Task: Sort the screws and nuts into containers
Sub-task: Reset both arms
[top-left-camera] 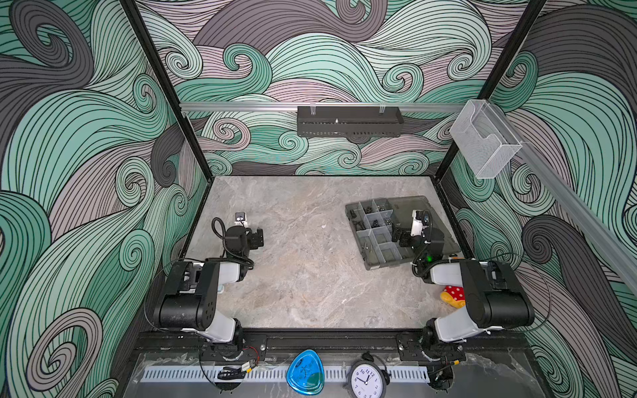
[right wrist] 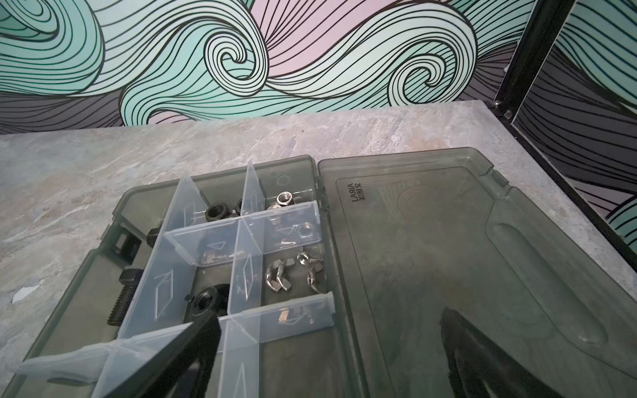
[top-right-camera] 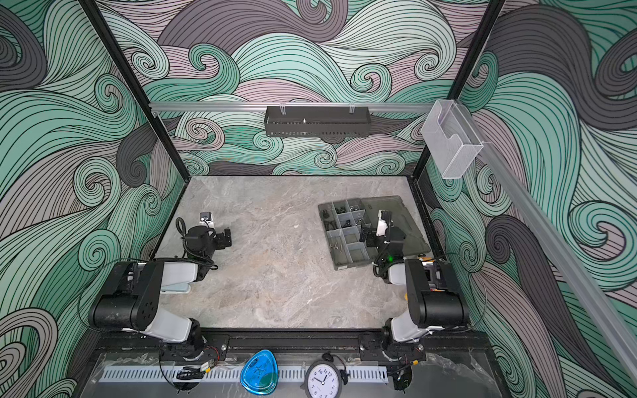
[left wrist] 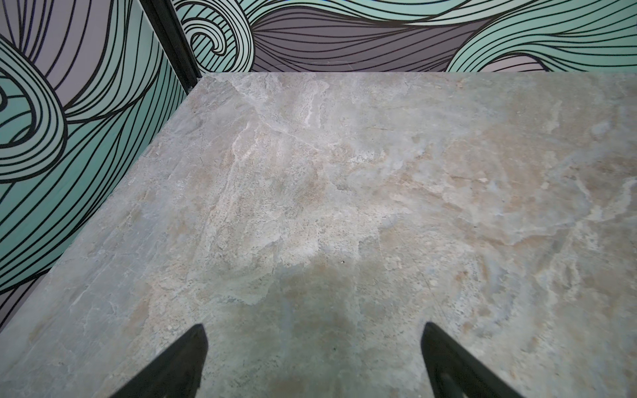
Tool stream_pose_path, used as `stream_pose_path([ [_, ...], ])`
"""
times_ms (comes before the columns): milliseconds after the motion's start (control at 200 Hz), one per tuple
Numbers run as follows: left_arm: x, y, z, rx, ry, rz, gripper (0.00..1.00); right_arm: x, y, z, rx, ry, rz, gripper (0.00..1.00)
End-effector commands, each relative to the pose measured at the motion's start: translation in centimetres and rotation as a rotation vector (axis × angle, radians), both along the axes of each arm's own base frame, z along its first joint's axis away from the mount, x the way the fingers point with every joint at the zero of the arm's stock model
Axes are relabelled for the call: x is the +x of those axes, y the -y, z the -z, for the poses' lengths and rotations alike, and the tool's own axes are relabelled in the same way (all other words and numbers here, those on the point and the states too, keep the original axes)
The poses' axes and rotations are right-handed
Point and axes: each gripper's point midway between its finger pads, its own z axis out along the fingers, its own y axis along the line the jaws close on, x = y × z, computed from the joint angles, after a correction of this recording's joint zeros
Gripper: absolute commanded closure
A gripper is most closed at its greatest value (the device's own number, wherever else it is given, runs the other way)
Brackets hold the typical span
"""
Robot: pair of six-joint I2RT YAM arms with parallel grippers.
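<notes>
Your right gripper (right wrist: 329, 317) hangs with jaws spread wide and empty over the open organiser box (top-left-camera: 379, 266) by the right edge of the bench (top-left-camera: 310, 275), where nuts (right wrist: 277, 281) and screws (right wrist: 122, 299) lie in separate compartments (right wrist: 296, 361), while your left gripper (left wrist: 314, 327), likewise released, hovers near the left edge.

walls (top-left-camera: 310, 51): mint, mauve and dark-grey swirls, black-lined | table (top-left-camera: 303, 275): grey-beige marble veining | organiser box (right wrist: 431, 258): smoky grey, dividers (right wrist: 186, 220) pale clear | wing nuts (right wrist: 275, 281): silver | hex nuts (right wrist: 217, 211): black, some silver | wall tray (top-left-camera: 350, 120): black | toy (top-left-camera: 453, 296): red, white dots, yellow
</notes>
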Motion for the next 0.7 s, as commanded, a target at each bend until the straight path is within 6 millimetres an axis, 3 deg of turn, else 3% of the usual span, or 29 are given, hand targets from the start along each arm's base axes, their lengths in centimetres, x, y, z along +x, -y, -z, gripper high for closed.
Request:
stream_pose_path([
  [0, 0.7, -0.3, -0.5, -0.009, 0.013, -0.005, 0.01, 0.0, 0.0, 0.5, -0.05, -0.035, -0.013, 0.01],
  [475, 0.7, -0.3, -0.5, -0.018, 0.011, 0.0, 0.01, 0.0, 0.0, 0.4, -0.051, -0.023, -0.009, 0.01],
  [565, 0.7, -0.5, -0.6, -0.016, 0.013, -0.015, 0.02, -1.0, 1.8, -0.2, -0.046, 0.038, 0.105, 0.01],
  [690, 0.1, -3.0, -0.9, -0.014, 0.034, -0.178, 0.01, -3.2, 3.5, -0.9, -0.025, 0.142, 0.204, 0.01],
])
